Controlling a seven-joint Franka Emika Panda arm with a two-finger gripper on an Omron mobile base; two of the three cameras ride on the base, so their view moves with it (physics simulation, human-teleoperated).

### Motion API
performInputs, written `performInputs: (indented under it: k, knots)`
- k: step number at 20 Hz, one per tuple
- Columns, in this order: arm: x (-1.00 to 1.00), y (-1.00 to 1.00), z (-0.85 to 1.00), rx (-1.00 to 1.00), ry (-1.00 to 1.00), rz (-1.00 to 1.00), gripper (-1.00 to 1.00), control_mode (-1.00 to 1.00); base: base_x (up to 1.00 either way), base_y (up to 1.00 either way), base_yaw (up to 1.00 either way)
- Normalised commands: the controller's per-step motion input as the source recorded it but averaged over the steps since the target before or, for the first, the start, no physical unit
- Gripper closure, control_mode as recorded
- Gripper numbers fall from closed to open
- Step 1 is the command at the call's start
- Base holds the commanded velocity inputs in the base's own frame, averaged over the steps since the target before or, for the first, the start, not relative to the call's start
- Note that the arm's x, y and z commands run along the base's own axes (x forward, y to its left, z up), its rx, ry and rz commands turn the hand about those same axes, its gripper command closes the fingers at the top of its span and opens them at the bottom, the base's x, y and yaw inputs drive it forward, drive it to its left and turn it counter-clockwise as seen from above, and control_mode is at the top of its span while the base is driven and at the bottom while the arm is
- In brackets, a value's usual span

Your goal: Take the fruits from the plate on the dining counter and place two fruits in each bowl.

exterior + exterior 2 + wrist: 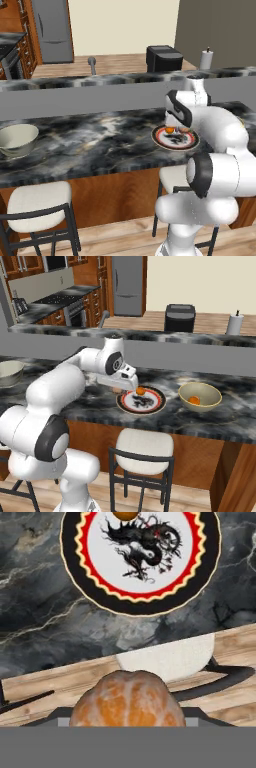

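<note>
The gripper (125, 724) is clamping a peeled-looking orange fruit (125, 699), jaws closed snugly around its middle, well above the dining counter, off the near side of the plate (80, 587). Round and squat, the fruit is showing no long axis and pointing nowhere; it is likely light, slightly soft and smooth-skinned, so a gentle grip across its widest part is suiting it best. Another orange fruit (141, 390) is sitting on the plate, one more (194, 400) is lying in the right bowl (200, 396), and the left bowl (17, 140) is waiting well apart.
</note>
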Motion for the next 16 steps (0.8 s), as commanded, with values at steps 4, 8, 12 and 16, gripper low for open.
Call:
performInputs:
  k: [4, 8, 12, 16]
  knots:
    - [-0.51, 0.19, 0.04, -0.06, -0.14, 0.23, 1.00, -1.00, 0.00, 0.00, 0.00]
    - [-0.26, 0.04, 0.03, -0.06, -0.06, 0.09, 1.00, -1.00, 0.00, 0.00, 0.00]
    - [-0.12, 0.08, 0.11, -0.04, 0.00, 0.00, 1.00, -1.00, 0.00, 0.00, 0.00]
    - [0.00, 0.00, 0.07, 0.00, 0.00, 0.00, 1.00, -1.00, 0.00, 0.00, 0.00]
